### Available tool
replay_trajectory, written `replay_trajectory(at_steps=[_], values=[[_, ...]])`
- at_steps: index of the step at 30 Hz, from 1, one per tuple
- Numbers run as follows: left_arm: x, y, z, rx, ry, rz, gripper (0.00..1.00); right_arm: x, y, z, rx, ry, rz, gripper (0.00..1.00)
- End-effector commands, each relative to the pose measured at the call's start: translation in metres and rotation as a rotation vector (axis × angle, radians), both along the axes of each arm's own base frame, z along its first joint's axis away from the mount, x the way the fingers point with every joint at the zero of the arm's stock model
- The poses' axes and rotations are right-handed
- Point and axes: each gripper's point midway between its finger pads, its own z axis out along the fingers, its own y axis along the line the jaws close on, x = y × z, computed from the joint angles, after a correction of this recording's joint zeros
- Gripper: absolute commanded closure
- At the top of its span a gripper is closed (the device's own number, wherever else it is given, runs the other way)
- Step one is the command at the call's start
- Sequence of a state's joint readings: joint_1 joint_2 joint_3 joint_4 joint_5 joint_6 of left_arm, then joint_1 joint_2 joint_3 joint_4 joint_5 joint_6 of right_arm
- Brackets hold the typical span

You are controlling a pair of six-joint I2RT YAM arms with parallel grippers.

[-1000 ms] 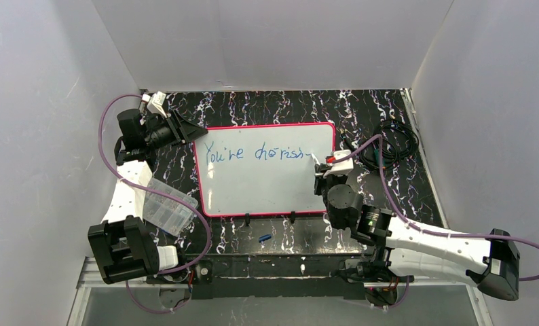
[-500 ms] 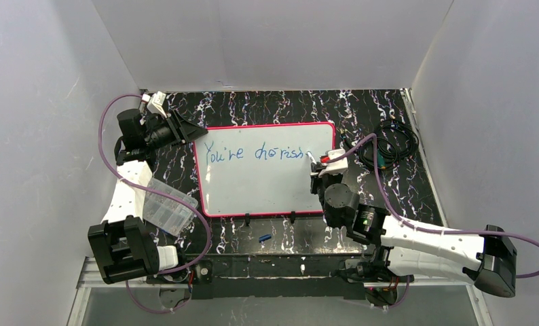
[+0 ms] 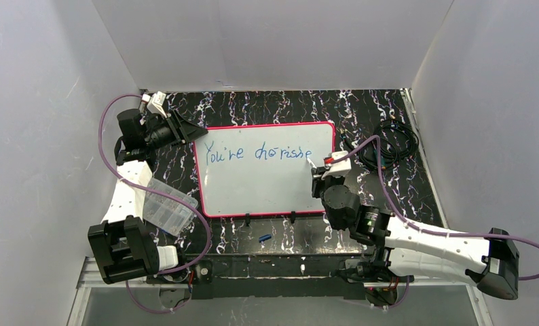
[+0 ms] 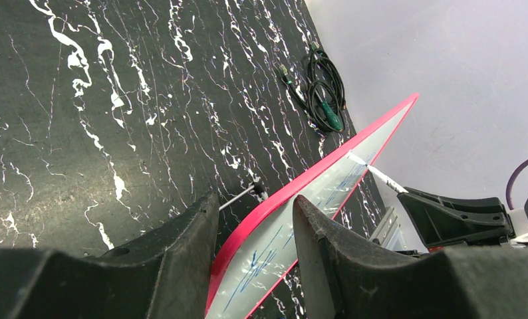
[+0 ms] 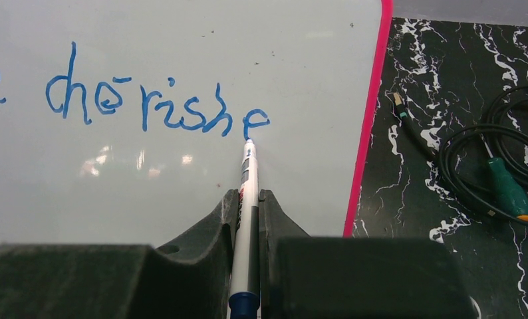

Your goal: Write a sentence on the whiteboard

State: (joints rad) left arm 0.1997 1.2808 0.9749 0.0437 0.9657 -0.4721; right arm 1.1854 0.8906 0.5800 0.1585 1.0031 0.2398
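The whiteboard (image 3: 267, 193), glossy white with a pink-red frame, lies mid-table. The sentence (image 3: 260, 153) in blue handwriting reads "You're cherishe"; the right wrist view shows "cherishe" (image 5: 155, 106). My right gripper (image 3: 319, 170) is shut on a white marker (image 5: 248, 193) with a blue end. The marker tip rests on the board just below the last "e". My left gripper (image 3: 191, 132) is at the board's far left corner. In the left wrist view its fingers (image 4: 188, 232) sit on either side of the pink frame (image 4: 301, 186), gripping the board's edge.
A small clear plastic box (image 3: 163, 206) lies left of the board beside the left arm. A coiled black cable with a green-handled screwdriver (image 3: 389, 146) sits right of the board. A small blue cap (image 3: 265, 238) lies near the front edge. Grey walls enclose the table.
The right gripper moved the marker a little toward the front, and a new "e" now follows "cherish". The left arm and the board have not moved.
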Motion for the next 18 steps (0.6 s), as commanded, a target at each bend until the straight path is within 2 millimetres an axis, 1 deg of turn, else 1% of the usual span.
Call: replay_trajectory(at_steps=[1, 3, 8, 10, 13, 18], values=[[-0.011, -0.008, 0.011, -0.010, -0.028, -0.046, 0.57, 0.000, -0.014, 0.006, 0.013, 0.007, -0.062, 0.99], [-0.011, -0.008, 0.011, -0.010, -0.027, -0.045, 0.57, 0.000, -0.017, 0.010, 0.017, -0.003, -0.071, 0.99], [-0.011, -0.008, 0.011, -0.010, -0.028, -0.044, 0.57, -0.001, -0.016, 0.033, 0.080, -0.051, -0.047, 0.99], [-0.011, -0.008, 0.011, -0.010, -0.027, -0.045, 0.57, 0.000, -0.018, 0.038, 0.095, -0.064, -0.053, 0.99], [-0.011, -0.008, 0.012, -0.010, -0.029, -0.045, 0.57, 0.002, -0.024, 0.038, 0.073, -0.070, -0.094, 0.99], [-0.011, -0.008, 0.012, -0.010, -0.030, -0.047, 0.57, 0.006, -0.022, 0.039, 0.041, -0.082, -0.106, 0.99]])
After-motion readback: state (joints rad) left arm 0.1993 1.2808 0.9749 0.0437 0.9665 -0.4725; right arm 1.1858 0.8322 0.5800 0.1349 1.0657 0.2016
